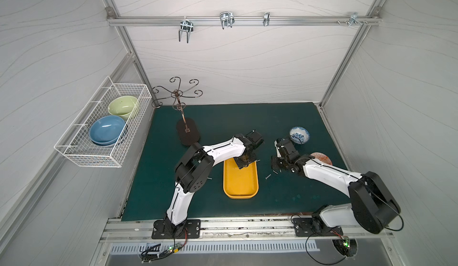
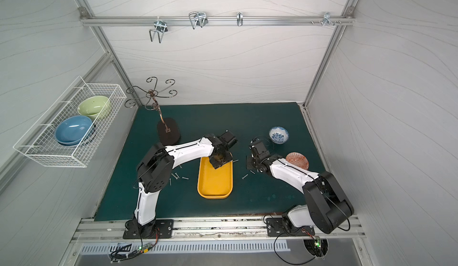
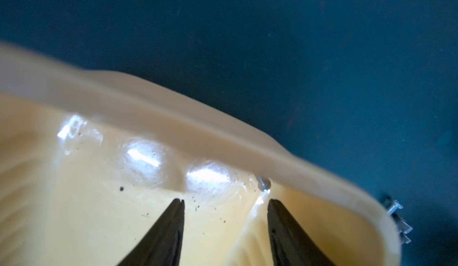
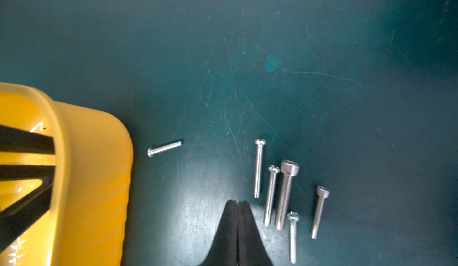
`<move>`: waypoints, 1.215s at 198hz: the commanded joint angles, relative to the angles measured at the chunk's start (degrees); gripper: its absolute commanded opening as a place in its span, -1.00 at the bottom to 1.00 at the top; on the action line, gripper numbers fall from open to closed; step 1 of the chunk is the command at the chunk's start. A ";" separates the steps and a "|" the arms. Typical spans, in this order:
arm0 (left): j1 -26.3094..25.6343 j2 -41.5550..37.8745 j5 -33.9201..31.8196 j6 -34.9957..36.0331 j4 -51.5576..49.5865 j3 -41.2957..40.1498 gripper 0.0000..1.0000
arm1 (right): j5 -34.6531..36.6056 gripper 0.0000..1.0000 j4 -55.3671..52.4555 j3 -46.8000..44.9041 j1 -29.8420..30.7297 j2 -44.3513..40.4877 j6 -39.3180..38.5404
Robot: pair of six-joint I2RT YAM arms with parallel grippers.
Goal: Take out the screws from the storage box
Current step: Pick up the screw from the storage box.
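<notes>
The yellow storage box (image 1: 240,185) (image 2: 215,185) lies mid-mat in both top views. My left gripper (image 3: 226,200) (image 1: 244,164) reaches down into its far end, open, with nothing between the fingers. One small screw (image 3: 264,184) rests against the box's wall (image 3: 173,118), just beyond one fingertip. My right gripper (image 4: 237,201) (image 1: 274,162) is shut and empty, low over the mat to the right of the box (image 4: 94,178). Several screws (image 4: 286,193) lie on the mat beside it, and a lone screw (image 4: 164,148) lies nearer the box. More screws (image 2: 177,175) lie on the mat left of the box.
A blue-and-white bowl (image 1: 299,134) and a red patterned plate (image 1: 322,158) sit behind the right arm. A dark mug-tree stand (image 1: 187,131) is at the back left. A white wire basket (image 1: 104,128) with bowls hangs on the left wall. Metal hooks (image 1: 226,19) hang from the rail.
</notes>
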 commanded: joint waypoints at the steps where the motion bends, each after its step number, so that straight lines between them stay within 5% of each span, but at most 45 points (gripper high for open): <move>1: 0.55 2.80 -1.75 -1.03 -2.79 3.99 0.15 | -0.64 -0.88 0.59 -0.46 -0.34 -0.80 -0.52; 112: 1.02 10.66 -4.41 -2.87 -13.49 9.29 0.09 | -1.90 -0.88 0.74 -0.18 -0.28 0.03 -0.75; 132: 0.94 10.43 -4.55 -2.51 -12.08 8.13 -0.23 | -1.95 -0.88 0.81 -0.07 -0.28 0.16 -0.70; 145: 0.97 10.70 -3.87 -2.02 -11.14 7.80 -0.79 | -2.05 -0.88 0.68 0.01 -0.27 0.36 -0.71; 155: 0.97 11.18 -3.31 -1.79 -10.80 8.03 -1.00 | -2.19 -0.89 0.60 0.06 -0.27 0.43 -0.80; 240: 1.16 10.04 -2.88 2.34 -10.15 8.96 -1.00 | -2.84 -0.89 1.64 -0.76 -0.18 -1.40 -1.21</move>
